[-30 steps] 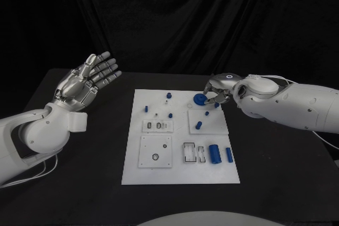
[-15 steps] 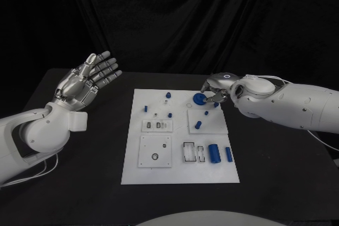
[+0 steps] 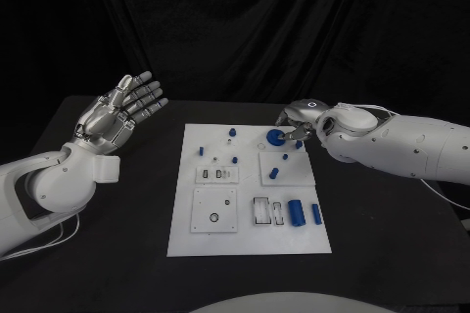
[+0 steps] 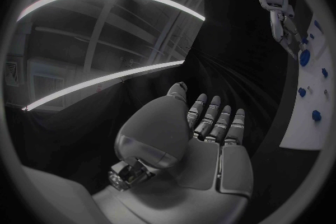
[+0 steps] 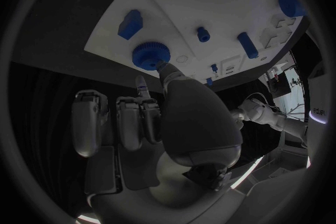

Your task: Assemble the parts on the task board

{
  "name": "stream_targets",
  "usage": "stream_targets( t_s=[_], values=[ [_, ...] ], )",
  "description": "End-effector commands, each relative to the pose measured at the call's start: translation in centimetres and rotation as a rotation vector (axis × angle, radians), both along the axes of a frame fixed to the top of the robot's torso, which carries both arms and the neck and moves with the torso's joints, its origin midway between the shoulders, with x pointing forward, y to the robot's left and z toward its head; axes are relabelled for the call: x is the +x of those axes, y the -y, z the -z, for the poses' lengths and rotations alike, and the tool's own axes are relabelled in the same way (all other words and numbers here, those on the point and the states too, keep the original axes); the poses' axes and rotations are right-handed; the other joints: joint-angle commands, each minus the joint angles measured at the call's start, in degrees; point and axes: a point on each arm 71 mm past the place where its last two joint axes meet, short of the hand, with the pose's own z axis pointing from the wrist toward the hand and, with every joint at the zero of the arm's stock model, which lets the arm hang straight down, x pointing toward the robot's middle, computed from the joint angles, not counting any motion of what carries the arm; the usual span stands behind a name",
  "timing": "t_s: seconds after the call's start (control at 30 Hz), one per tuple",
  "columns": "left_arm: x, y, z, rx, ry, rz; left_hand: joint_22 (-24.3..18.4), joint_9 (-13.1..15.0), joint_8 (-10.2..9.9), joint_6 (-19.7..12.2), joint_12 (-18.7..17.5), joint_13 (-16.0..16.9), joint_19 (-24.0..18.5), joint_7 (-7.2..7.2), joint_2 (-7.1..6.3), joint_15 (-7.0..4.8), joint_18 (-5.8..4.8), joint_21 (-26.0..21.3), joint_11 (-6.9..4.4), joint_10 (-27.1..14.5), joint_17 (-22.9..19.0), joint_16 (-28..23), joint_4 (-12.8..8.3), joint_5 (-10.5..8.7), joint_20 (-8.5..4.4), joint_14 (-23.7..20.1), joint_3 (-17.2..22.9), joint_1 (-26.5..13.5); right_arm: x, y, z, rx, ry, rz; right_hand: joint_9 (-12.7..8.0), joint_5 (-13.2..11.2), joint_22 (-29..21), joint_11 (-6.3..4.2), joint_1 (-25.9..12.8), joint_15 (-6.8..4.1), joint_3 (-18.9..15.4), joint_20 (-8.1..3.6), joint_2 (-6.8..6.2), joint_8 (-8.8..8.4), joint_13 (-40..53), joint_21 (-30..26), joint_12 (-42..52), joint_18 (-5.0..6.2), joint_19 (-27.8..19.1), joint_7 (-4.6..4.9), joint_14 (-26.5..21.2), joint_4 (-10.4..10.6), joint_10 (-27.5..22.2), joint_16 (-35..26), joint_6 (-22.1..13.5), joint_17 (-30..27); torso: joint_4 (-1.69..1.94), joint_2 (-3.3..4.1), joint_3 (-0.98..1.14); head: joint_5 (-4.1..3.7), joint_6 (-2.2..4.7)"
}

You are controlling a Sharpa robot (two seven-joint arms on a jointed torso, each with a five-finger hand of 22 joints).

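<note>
Right hand (image 3: 299,126) fingers (image 5: 162,70) reach to the blue gear on the task board (image 3: 186,242); left hand (image 3: 117,113) fingers spread

White task board (image 3: 186,240) — blue parts (image 3: 297,212)

Light falls from above onto my surface (image 3: 117,259), so the white task board (image 3: 250,242) shines brightly against black drapes and shows soft, faint shadows. Both wrist pictures are dim, circular and strongly bent toward the rim. Beyond my left hand (image 4: 203,140), bright ceiling strips glare as curved bands.
</note>
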Motion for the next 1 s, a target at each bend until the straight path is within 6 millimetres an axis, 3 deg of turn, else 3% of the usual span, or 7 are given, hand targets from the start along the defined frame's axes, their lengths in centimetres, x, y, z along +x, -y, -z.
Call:
stream_targets(
  t_s=[0.03,0.37,0.47,0.63,1.0],
  values=[
    [-0.03,0.18,-0.08,-0.019,0.007,0.014,0.01,0.08,0.33,0.44,0.16,0.07,0.43,4.62,0.57,-0.1,-1.0,0.16,0.02,0.3,0.06,0.18,0.04,-0.2,0.09,0.41,0.23,-0.18,0.09,0.1,0.21,-0.002,0.005,0.022,-0.07,-0.82,9.42,0.15,-0.64,0.38,-0.09,-0.11,0.08,-0.09,15.08,-0.36,0.15,-0.21,-0.36,0.08,6.12,0.35,6.08,0.11,-0.29,15.07,-0.02,-0.05,-0.06,-0.01,-0.07],
    [0.01,0.15,-0.02,-0.018,0.005,0.016,-0.01,0.07,0.31,0.35,0.13,0.06,0.4,4.62,0.57,-0.1,-1.01,0.13,0.03,0.28,0.04,0.12,0.0,-0.23,0.09,0.39,0.28,-0.2,-0.06,0.03,0.93,-0.005,-0.01,0.025,0.06,-6.61,9.54,0.14,-3.06,0.35,-1.49,-0.11,-0.02,0.23,15.08,-0.54,0.15,-0.2,-0.3,0.01,6.12,1.66,6.08,0.11,0.25,15.07,0.02,-0.01,-0.05,0.22,-0.26],
    [0.0,0.11,-0.01,-0.018,0.004,0.016,-0.01,0.07,0.31,0.35,0.13,0.06,0.4,4.62,0.57,-0.1,-1.01,0.13,0.03,0.28,0.04,0.12,0.0,-0.23,0.09,0.39,0.28,-0.2,-0.08,0.02,1.01,-0.005,-0.012,0.026,0.08,-7.17,9.57,0.14,-3.34,0.35,-1.67,-0.12,-0.04,0.24,15.08,-0.54,0.15,-0.21,-0.27,0.01,6.12,1.85,6.08,0.11,0.29,15.07,0.06,0.01,-0.04,0.2,-0.42],
    [0.0,0.13,0.01,-0.018,0.003,0.018,0.0,0.07,0.31,0.36,0.12,0.06,0.42,4.62,0.57,-0.09,-1.02,0.15,0.03,0.28,0.04,0.11,-0.03,-0.23,0.09,0.38,0.31,-0.21,-0.03,-0.02,1.13,-0.008,-0.016,0.029,0.13,-6.84,9.56,0.16,-3.2,0.34,-1.62,-0.12,0.06,0.32,15.08,-0.6,0.15,-0.2,-0.3,0.0,6.12,1.78,6.08,0.11,0.46,15.07,0.08,0.0,0.01,0.02,-0.51],
    [-0.07,-0.05,0.06,-0.015,-0.002,0.019,-0.01,0.06,0.3,0.31,0.15,0.05,0.44,4.65,0.57,-0.07,-1.05,0.14,0.09,0.3,0.03,0.07,-0.22,-0.12,0.09,0.34,0.5,-0.21,0.11,-0.2,1.19,-0.004,-0.007,0.031,0.16,-4.9,9.29,0.18,-2.44,0.36,-1.29,-0.11,0.42,0.27,15.08,-1.09,0.15,-0.05,-0.66,0.03,6.12,1.2,6.08,0.11,0.5,15.07,-0.12,0.01,-0.03,0.44,-0.98]
  ],
)
